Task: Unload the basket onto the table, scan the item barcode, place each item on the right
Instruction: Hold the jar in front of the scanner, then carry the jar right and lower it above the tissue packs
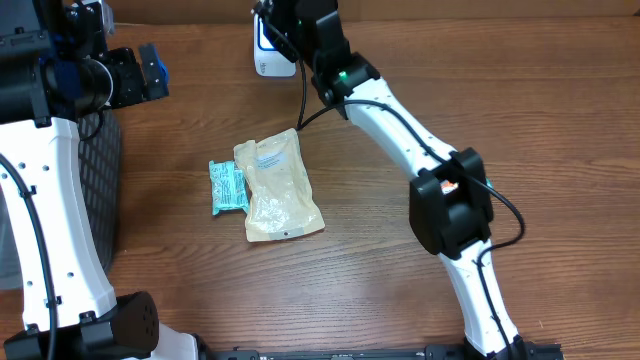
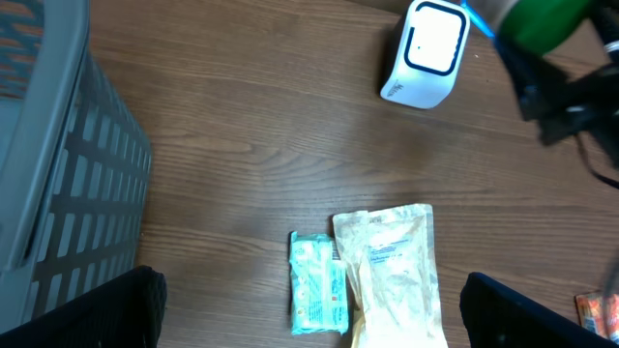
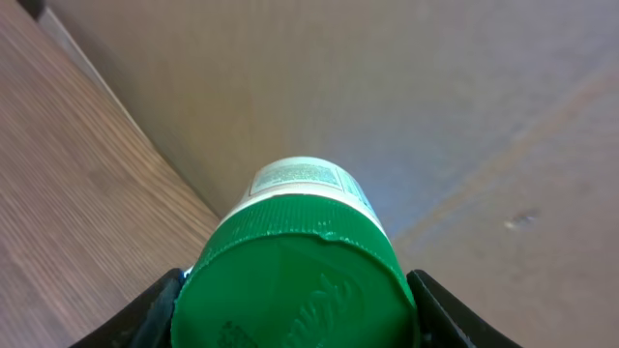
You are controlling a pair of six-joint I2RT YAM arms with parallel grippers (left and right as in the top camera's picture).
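Observation:
My right gripper [image 3: 300, 314] is shut on a white bottle with a green cap [image 3: 300, 266], one finger on each side of the cap. In the overhead view the right gripper [image 1: 284, 22] is at the table's far edge, right over the white scanner with a blue-rimmed window [image 1: 266, 52]. From the left wrist view the green cap [image 2: 538, 19] shows just right of the scanner [image 2: 426, 53]. The left gripper [image 2: 317, 327] stands open and holds nothing, high above the table; in the overhead view the left gripper [image 1: 150, 72] is at the far left.
A teal packet [image 1: 228, 187] and a beige pouch [image 1: 279, 188] lie side by side, touching, mid-table; both, the teal packet [image 2: 317, 285] and the pouch [image 2: 397, 275], show below the left gripper. A grey slatted basket [image 1: 100, 170] stands along the left edge.

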